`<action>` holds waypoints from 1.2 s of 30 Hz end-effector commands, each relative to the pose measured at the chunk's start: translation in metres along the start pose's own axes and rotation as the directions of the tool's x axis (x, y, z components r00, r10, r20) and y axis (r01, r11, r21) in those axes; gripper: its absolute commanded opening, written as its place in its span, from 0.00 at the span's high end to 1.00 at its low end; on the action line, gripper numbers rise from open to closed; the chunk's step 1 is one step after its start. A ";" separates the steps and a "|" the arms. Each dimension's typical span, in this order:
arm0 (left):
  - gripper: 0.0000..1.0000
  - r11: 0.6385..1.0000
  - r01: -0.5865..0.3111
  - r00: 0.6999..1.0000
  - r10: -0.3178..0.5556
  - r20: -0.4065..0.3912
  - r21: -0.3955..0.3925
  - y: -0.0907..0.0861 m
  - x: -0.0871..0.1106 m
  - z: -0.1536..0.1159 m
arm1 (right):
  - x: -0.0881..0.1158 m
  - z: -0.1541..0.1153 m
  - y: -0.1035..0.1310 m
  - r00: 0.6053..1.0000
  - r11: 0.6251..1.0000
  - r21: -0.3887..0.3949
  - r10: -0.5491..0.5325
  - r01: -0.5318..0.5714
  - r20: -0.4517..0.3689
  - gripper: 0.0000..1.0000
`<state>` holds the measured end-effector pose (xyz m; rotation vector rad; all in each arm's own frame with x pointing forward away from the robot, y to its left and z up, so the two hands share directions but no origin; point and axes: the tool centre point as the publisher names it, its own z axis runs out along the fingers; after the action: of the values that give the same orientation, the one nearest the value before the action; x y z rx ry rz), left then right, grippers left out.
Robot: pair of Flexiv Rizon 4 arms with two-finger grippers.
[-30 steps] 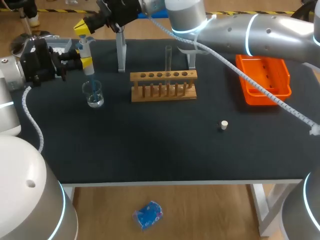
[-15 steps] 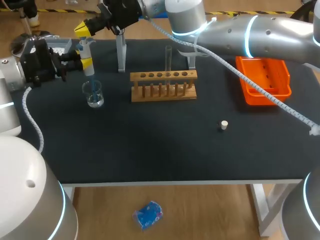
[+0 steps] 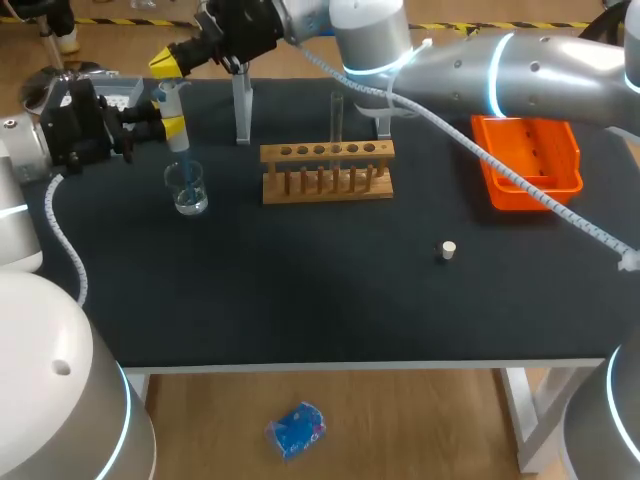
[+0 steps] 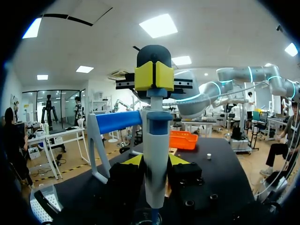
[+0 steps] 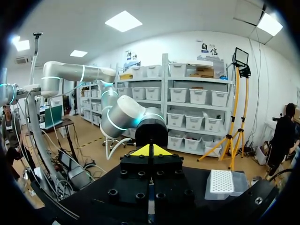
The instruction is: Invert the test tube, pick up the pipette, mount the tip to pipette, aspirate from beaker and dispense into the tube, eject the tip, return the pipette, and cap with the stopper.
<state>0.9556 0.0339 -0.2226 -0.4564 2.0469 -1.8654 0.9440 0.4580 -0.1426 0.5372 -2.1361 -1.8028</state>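
Observation:
My left gripper (image 3: pixel 170 124) is shut on the white and blue pipette (image 3: pixel 176 105), holding it upright over the glass beaker (image 3: pixel 187 188) with its tip down inside. In the left wrist view the pipette (image 4: pixel 155 140) stands between my left gripper (image 4: pixel 155 161)'s yellow fingers. My right gripper (image 3: pixel 166 60) is shut and empty, its tips resting at the pipette's top; it shows there as the right gripper (image 4: pixel 154 76). The test tube (image 3: pixel 337 118) stands upright in the wooden rack (image 3: pixel 327 170). The white stopper (image 3: pixel 448 249) lies alone on the mat. In its own view my right gripper (image 5: pixel 150 151) points nearly level across the pipette's top.
An orange tray (image 3: pixel 525 150) sits at the right back. The tip box (image 3: pixel 120 92) stands at the far left back, also seen as the tip box (image 5: pixel 221 182). A white pipette stand (image 3: pixel 243 108) rises behind the rack.
The right arm has shifted slightly and its shut tips have sunk a little onto the pipette's top. The left arm, pipette and beaker have stayed put.

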 end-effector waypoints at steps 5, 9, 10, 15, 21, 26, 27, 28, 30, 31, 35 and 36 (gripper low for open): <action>1.00 1.000 -0.001 1.000 0.001 0.001 0.002 -0.003 -0.001 0.000 | 0.000 0.001 -0.009 1.000 1.000 -0.009 0.006 -0.006 0.000 1.00; 1.00 1.000 -0.001 1.000 0.001 0.001 0.002 -0.003 -0.001 0.000 | 0.000 0.000 -0.011 1.000 1.000 -0.012 0.011 -0.011 0.001 1.00; 1.00 1.000 -0.001 1.000 0.001 0.001 0.002 -0.003 -0.001 0.000 | 0.001 0.000 -0.012 1.000 1.000 -0.012 0.012 -0.012 0.001 1.00; 1.00 1.000 -0.001 1.000 0.001 0.001 0.002 -0.003 -0.001 0.000 | 0.001 0.000 -0.013 1.000 1.000 -0.015 0.015 -0.015 0.002 1.00; 1.00 1.000 -0.001 1.000 0.001 0.001 0.002 -0.003 -0.001 0.000 | 0.001 0.001 -0.015 1.000 1.000 -0.016 0.018 -0.018 0.000 1.00; 1.00 1.000 -0.001 1.000 0.001 0.001 0.002 -0.003 -0.001 0.000 | 0.001 0.001 -0.017 1.000 1.000 -0.016 0.020 -0.020 -0.001 1.00; 1.00 1.000 -0.001 1.000 0.001 0.001 0.002 -0.003 -0.001 0.000 | 0.001 0.001 -0.017 1.000 1.000 -0.015 0.021 -0.021 -0.002 1.00; 1.00 1.000 -0.001 1.000 0.001 0.001 0.002 -0.003 -0.001 0.000 | 0.001 0.001 -0.017 1.000 1.000 -0.015 0.021 -0.021 -0.002 1.00; 1.00 1.000 -0.001 1.000 0.001 0.001 0.002 -0.003 -0.001 0.000 | 0.001 0.001 -0.017 1.000 1.000 -0.014 0.020 -0.020 -0.001 1.00; 1.00 1.000 -0.001 1.000 0.001 0.001 0.002 -0.003 -0.001 0.000 | 0.001 0.001 -0.017 1.000 1.000 -0.014 0.020 -0.020 -0.001 1.00; 1.00 1.000 -0.001 1.000 0.001 0.001 0.002 -0.003 -0.001 0.000 | 0.000 0.001 -0.013 1.000 1.000 -0.012 0.014 -0.014 0.001 1.00; 1.00 1.000 -0.001 1.000 0.001 0.001 0.002 -0.003 -0.001 0.000 | -0.001 0.000 -0.012 1.000 1.000 -0.010 0.009 -0.009 0.001 1.00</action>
<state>0.9561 0.0339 -0.2236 -0.4566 2.0457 -1.8656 0.9436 0.4566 -0.1524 0.5166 -2.1216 -1.8138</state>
